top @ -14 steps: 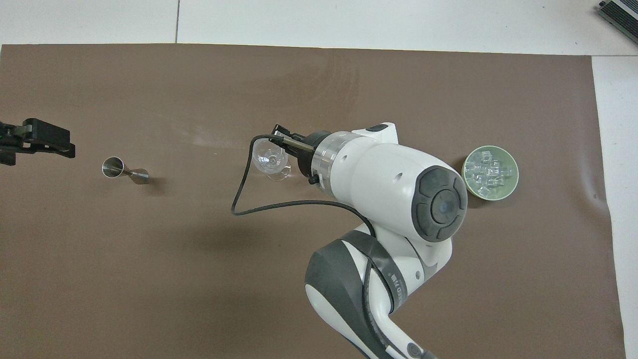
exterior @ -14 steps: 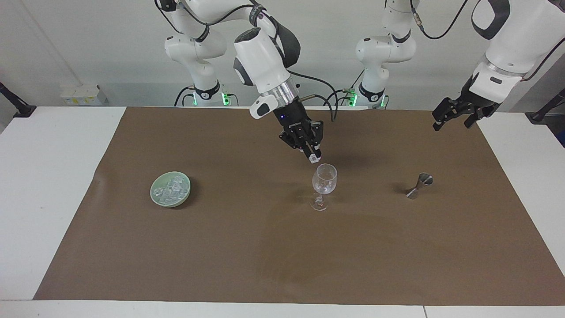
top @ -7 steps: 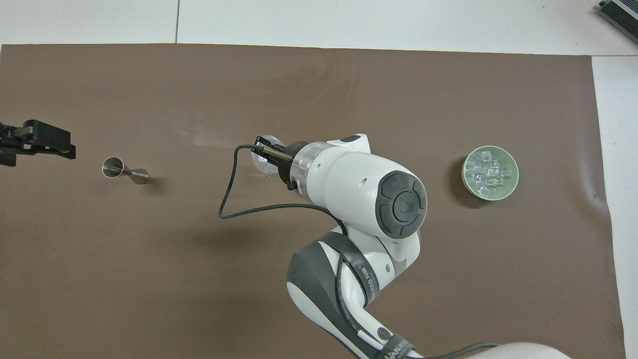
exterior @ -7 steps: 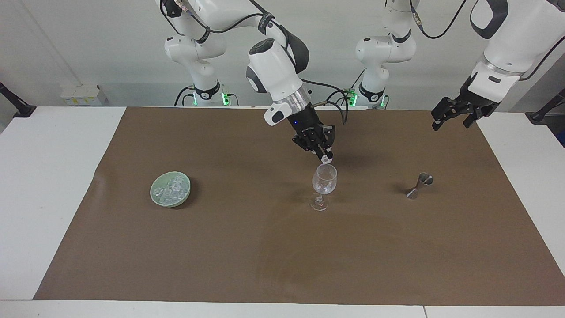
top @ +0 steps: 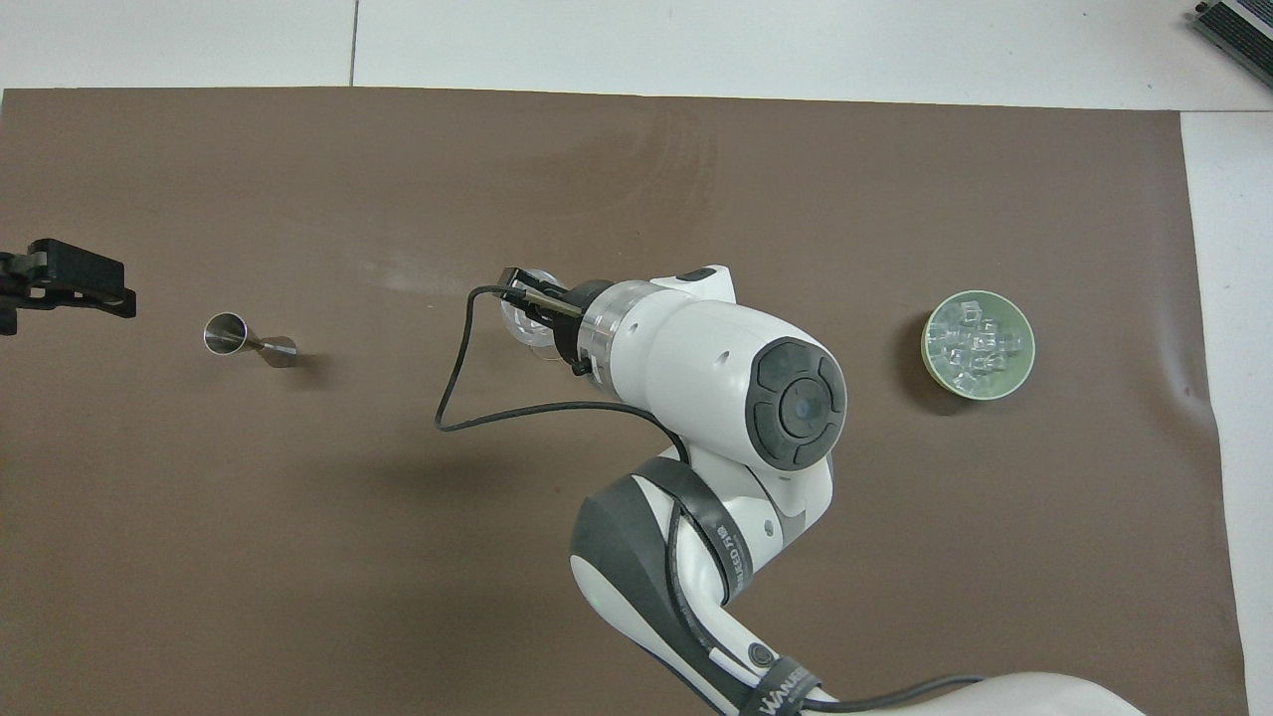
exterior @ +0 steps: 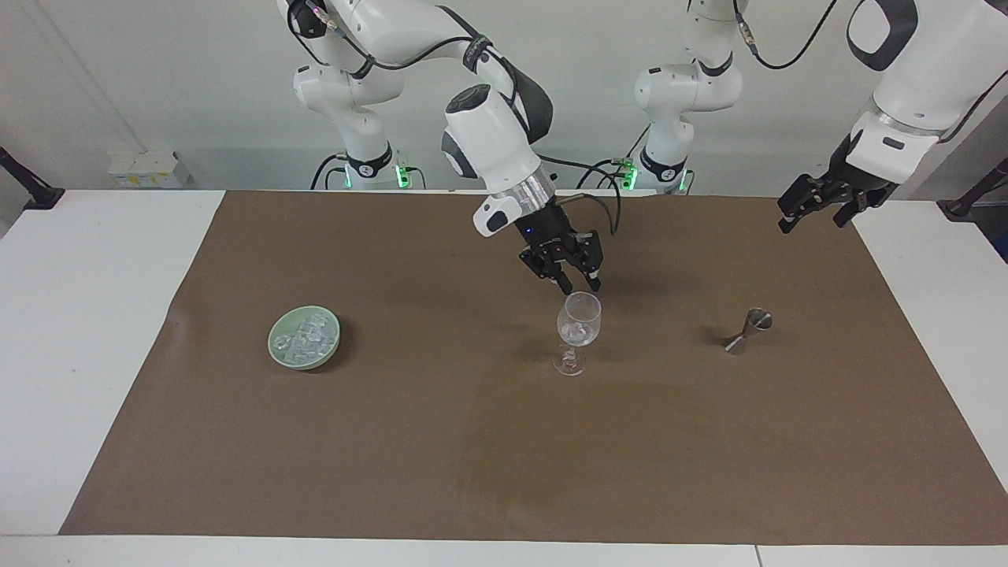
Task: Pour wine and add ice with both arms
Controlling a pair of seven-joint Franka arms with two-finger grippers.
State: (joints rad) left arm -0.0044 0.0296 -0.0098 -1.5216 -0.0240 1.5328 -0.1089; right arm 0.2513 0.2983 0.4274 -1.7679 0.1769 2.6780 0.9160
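Note:
A clear stemmed glass (exterior: 579,321) stands mid-mat, with whitish ice (exterior: 579,335) low in its bowl. My right gripper (exterior: 582,286) hangs just above the glass rim, open, with nothing between its fingers. In the overhead view the right arm covers most of the glass (top: 519,316), and the right gripper's fingers show at the glass's edge. More ice (exterior: 307,334) is heaped in a pale green dish (exterior: 277,352) toward the right arm's end, also seen as ice (top: 975,340) from above. My left gripper (exterior: 813,211) waits open in the air at the left arm's end of the mat. Wine is out of view.
A small steel jigger (exterior: 748,331) stands on the brown mat (exterior: 441,441) between the glass and the left arm's end. From above, the jigger (top: 246,339) sits close to the left gripper (top: 62,288). White tabletop (exterior: 94,331) flanks the mat.
The right gripper carried an ice cube over the glass and opened. The cube has left its fingertips, and the glass bowl now shows ice. The left gripper shifted slightly sideways.

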